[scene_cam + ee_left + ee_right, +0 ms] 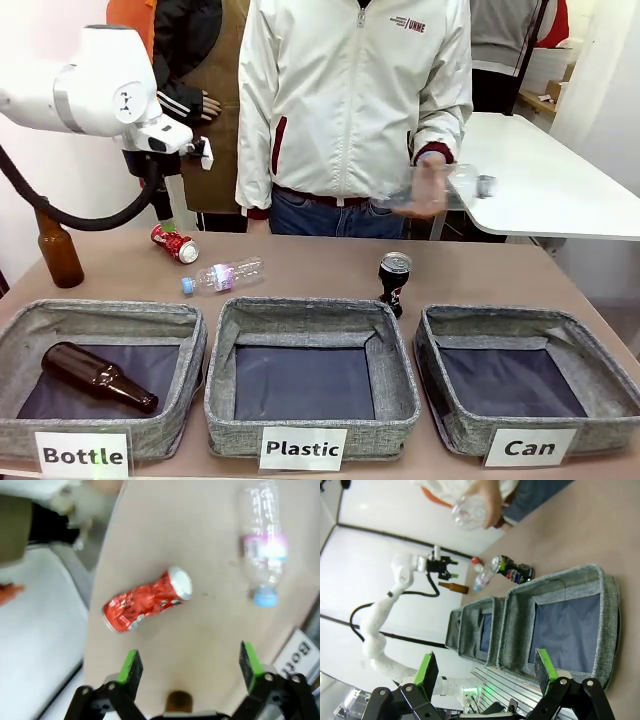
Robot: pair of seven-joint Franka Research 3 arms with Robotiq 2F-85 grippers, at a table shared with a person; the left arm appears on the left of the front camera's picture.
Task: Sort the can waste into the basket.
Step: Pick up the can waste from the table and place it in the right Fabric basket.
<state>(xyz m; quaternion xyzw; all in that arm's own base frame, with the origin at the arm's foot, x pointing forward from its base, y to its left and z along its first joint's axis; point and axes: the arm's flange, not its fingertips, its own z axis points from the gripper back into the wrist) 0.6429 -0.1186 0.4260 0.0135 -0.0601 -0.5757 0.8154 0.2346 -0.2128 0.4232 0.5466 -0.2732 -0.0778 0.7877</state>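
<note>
The crushed red can (175, 243) lies on its side at the table's far left, directly under my left gripper (166, 222). In the left wrist view this red can (147, 601) sits ahead of my left gripper (190, 664), whose green pads stand open and apart from it. The dark Pepsi can (394, 278) stands upright behind the middle basket. At the front right is the grey "Can" basket (600, 428), its dark floor bare. My right gripper (485, 669) is held open off to the side of that basket (615, 610), with the Pepsi can (512, 570) beyond.
A clear plastic bottle (222, 275) lies near the red can. The person across the table holds another clear bottle (440, 188). A brown bottle (58, 250) stands at the far left; another (98, 376) lies in the "Bottle" basket (190, 400). The "Plastic" basket (222, 400) is in the middle.
</note>
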